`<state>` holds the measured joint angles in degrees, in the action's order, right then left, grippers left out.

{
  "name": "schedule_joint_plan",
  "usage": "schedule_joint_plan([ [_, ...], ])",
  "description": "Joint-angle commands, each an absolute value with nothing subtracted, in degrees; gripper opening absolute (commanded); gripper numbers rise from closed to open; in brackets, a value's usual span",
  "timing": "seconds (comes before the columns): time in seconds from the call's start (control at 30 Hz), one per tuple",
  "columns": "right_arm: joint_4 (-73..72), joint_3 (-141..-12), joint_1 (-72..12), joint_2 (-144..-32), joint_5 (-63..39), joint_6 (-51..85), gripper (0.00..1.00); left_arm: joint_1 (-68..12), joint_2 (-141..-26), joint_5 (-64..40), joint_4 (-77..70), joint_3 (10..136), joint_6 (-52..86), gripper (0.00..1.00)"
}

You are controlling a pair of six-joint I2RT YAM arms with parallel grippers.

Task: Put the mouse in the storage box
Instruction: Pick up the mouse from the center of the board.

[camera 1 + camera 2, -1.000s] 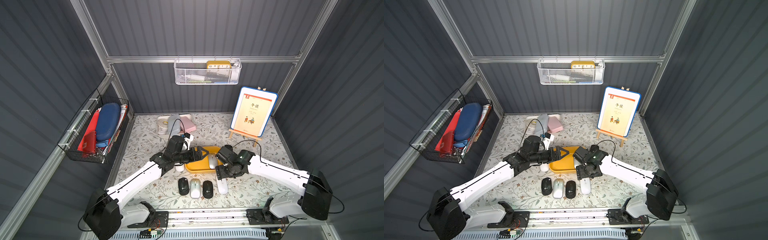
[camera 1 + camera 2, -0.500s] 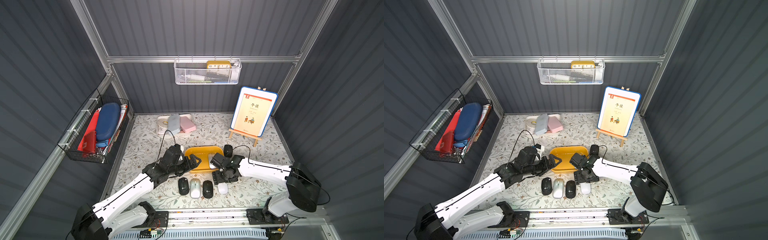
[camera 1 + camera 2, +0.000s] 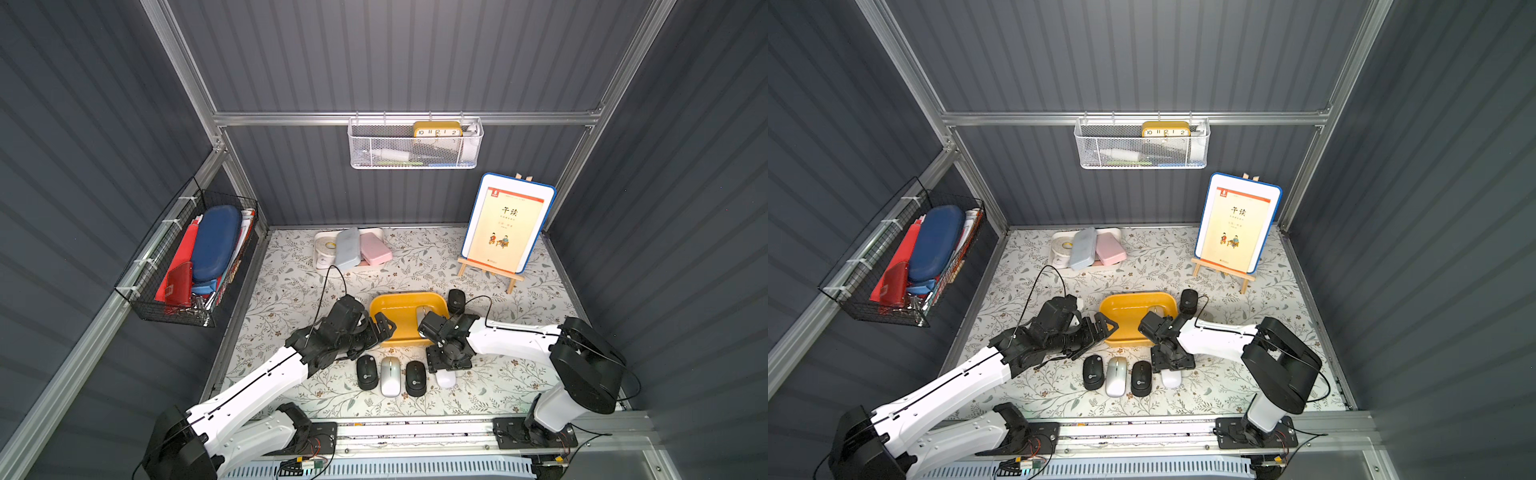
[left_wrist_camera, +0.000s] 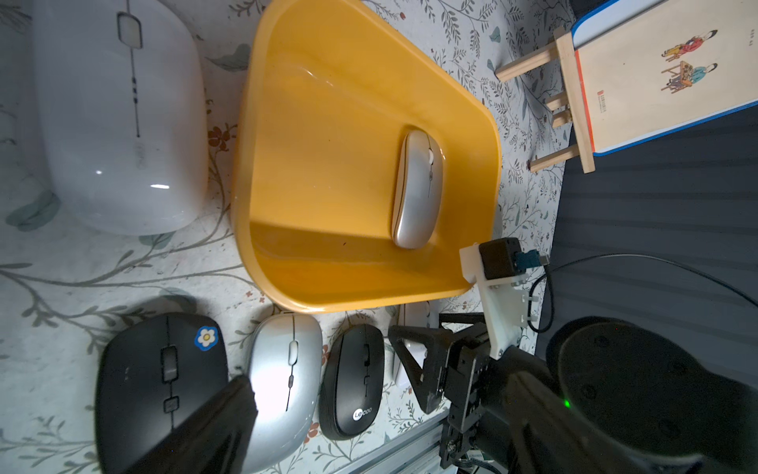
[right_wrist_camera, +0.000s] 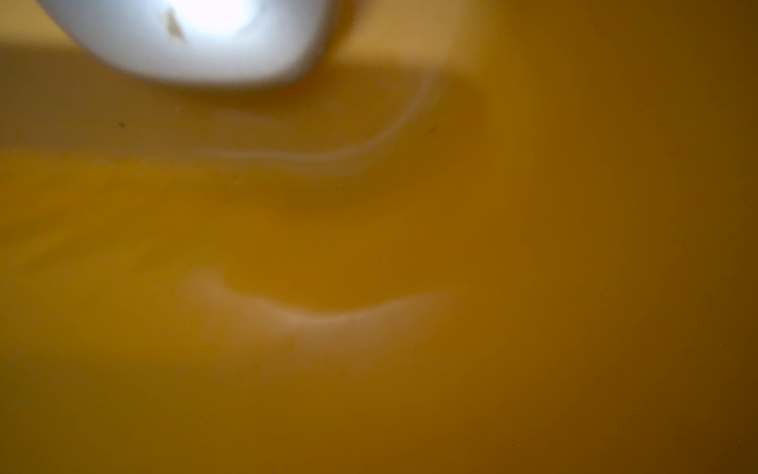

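The yellow storage box point(image 3: 386, 305) point(image 3: 1121, 307) point(image 4: 328, 135) sits mid-table with a silver mouse point(image 3: 423, 311) point(image 4: 418, 188) inside; in the right wrist view the box point(image 5: 410, 266) fills the frame, that mouse point(image 5: 197, 37) blurred. In front lie a black mouse point(image 3: 366, 374), a silver one point(image 3: 390, 376), another black one point(image 3: 415, 378) and a white mouse point(image 3: 446, 379) point(image 3: 1172, 379). My right gripper point(image 3: 451, 361) point(image 3: 1173, 360) stands over the white mouse, its jaws hidden. My left gripper point(image 3: 378, 334) point(image 3: 1098, 332) is open at the box's left rim, holding nothing.
A black mouse point(image 3: 456, 300) lies right of the box, a big white mouse point(image 4: 119, 115) left of it. A book on an easel point(image 3: 505, 226) stands back right, a tray of cases point(image 3: 351, 249) at the back. A wire basket point(image 3: 195, 257) and a mesh basket point(image 3: 415, 145) hang on the walls.
The left gripper has drawn back from over the box to its left rim and opened wider. The right gripper has moved from the box's front corner down onto the white mouse.
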<state>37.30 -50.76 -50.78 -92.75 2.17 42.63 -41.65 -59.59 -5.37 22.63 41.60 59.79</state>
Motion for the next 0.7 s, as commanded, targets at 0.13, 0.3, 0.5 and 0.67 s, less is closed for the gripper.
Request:
schedule_joint_plan([
  [0.13,39.21,-50.42,-51.63,-93.69,3.03,44.67,0.64,-41.73,-60.72,-5.17,23.84,44.58,57.92,0.98],
  [0.3,40.95,-51.91,-53.77,-92.18,4.56,45.49,0.62,-41.75,-61.58,-5.11,23.12,45.56,57.92,0.98],
  [0.5,46.52,-55.89,-57.8,-86.94,8.52,47.37,0.62,-41.58,-64.49,-3.69,25.4,49.37,56.09,0.99],
  [0.67,50.33,-61.94,-60.42,-82.94,11.74,47.42,0.62,-37.35,-63.29,-4.17,27.05,50.11,54.49,0.99],
])
